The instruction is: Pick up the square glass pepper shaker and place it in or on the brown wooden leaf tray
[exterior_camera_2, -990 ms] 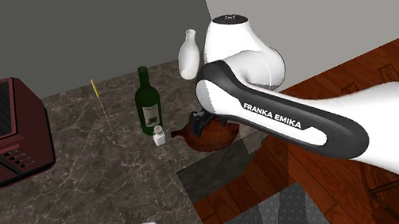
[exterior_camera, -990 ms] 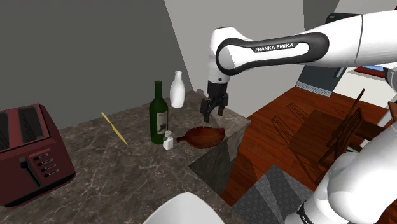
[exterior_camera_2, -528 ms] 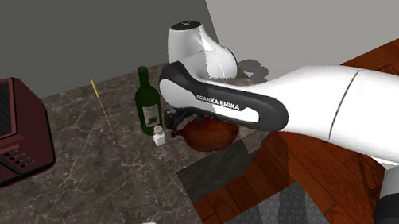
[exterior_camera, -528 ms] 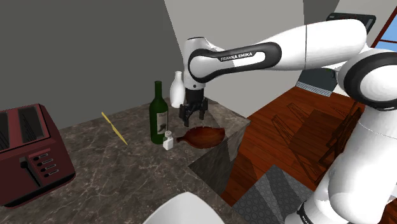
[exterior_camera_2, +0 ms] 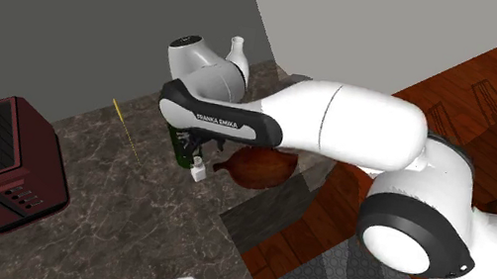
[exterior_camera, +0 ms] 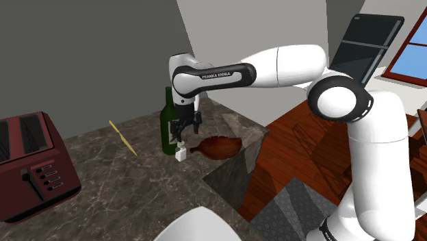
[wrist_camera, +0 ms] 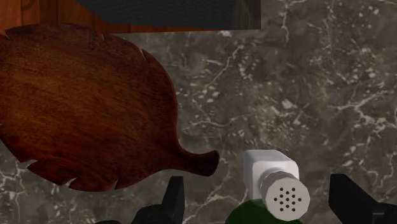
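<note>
The gripper (exterior_camera: 186,134) hung released over the dark marble counter (exterior_camera: 102,174), its two black fingers (wrist_camera: 172,202) spread wide and touching nothing. Directly beneath it, within the span of those fingers, stood the pepper shaker (wrist_camera: 272,176), upright on the stone and not held.

Room around it was tight on two sides. The green wine bottle (exterior_camera: 168,124) rose just beside the shaker, its shoulder showing in the wrist view close under the hand. Beyond one finger lay the brown wooden leaf tray (wrist_camera: 83,108), flat on the counter, its stem tip near the shaker but apart from it. Past the tray's far end the counter stopped at a straight edge, with a strip of wood floor beyond. Beyond the other finger lay bare marble. Further off from the gripper, a thin yellow stick (exterior_camera: 122,137) lay on the stone, and a dark red toaster (exterior_camera: 31,164) stood well apart.

The shaker had a plain white, square-sided body with rounded corners and a pale round cap pierced by small dark holes. In the second exterior view it (exterior_camera_2: 198,169) sat below the gripper (exterior_camera_2: 197,146), between bottle and tray (exterior_camera_2: 257,168).
</note>
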